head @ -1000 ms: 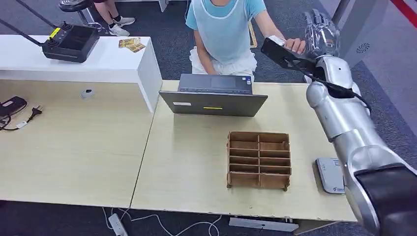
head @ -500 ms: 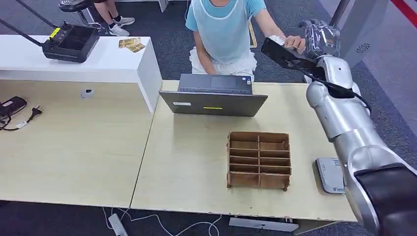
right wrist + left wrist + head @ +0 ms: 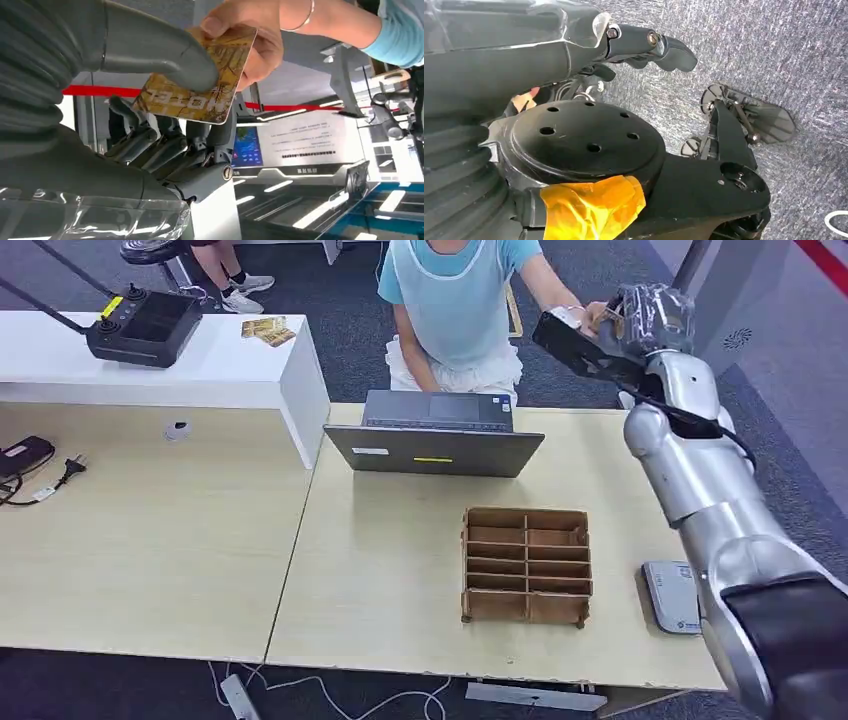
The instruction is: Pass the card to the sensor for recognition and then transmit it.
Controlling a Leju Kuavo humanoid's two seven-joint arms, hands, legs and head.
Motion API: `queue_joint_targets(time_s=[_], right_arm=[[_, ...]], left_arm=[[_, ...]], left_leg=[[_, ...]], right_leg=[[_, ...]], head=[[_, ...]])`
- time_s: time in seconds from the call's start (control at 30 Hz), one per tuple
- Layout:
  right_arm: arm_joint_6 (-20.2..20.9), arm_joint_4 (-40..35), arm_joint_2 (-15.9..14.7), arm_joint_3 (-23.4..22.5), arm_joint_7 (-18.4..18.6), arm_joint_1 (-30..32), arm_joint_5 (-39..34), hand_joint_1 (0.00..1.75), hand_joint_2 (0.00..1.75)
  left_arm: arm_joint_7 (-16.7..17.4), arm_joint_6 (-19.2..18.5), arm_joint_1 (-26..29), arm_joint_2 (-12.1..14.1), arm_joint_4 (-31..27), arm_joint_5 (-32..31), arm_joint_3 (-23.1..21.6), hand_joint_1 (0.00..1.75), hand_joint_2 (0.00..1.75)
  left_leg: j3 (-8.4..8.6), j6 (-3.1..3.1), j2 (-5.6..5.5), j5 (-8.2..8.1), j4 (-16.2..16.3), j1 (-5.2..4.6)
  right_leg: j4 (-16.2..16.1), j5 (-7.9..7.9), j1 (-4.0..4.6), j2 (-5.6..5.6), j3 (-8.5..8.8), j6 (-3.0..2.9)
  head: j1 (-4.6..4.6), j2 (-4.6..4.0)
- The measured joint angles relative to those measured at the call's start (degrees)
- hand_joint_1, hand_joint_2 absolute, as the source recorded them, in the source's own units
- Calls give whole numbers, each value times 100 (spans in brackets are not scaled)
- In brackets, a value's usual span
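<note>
Right hand [image 3: 165, 100]: I have it raised past the far edge of the table [image 3: 420, 570], its thumb pressed on the card [image 3: 200, 80] with the other fingers curled beneath; I judge the grip closed on the card.
Card: gold, face toward the wrist camera, one end under my thumb, the other pinched by the person's hand [image 3: 250, 35], so both hold it at handover.
Person's hand: reaches across from behind the laptop [image 3: 435, 435] to meet mine in the air.
Sensor [image 3: 672, 597]: a flat grey reader at the table's near right edge, just beside my arm; I take it as the next stop.
Left hand [image 3: 644, 47]: hangs over the carpet, fingers open, holding nothing.
Divider box [image 3: 527, 565]: stands mid-table, untouched.
</note>
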Motion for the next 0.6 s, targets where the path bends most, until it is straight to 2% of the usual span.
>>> queue_joint_targets(time_s=[0.33, 0.6], right_arm=[[-208, -360, -5, -179, -218, 150, -411, 175, 175], [-155, -656, -7, -402, -365, 305, -919, 175, 175]], left_arm=[[-46, -26, 24, 11, 0, -4, 2, 0, 175], [-50, -26, 28, 13, 0, 24, 2, 0, 175]], left_leg=[[0, 0, 0, 0, 1, 0], [-1, 0, 0, 0, 1, 0]], right_leg=[[0, 0, 0, 0, 0, 0], [0, 0, 0, 0, 0, 0]], head=[[0, 0], [0, 0]])
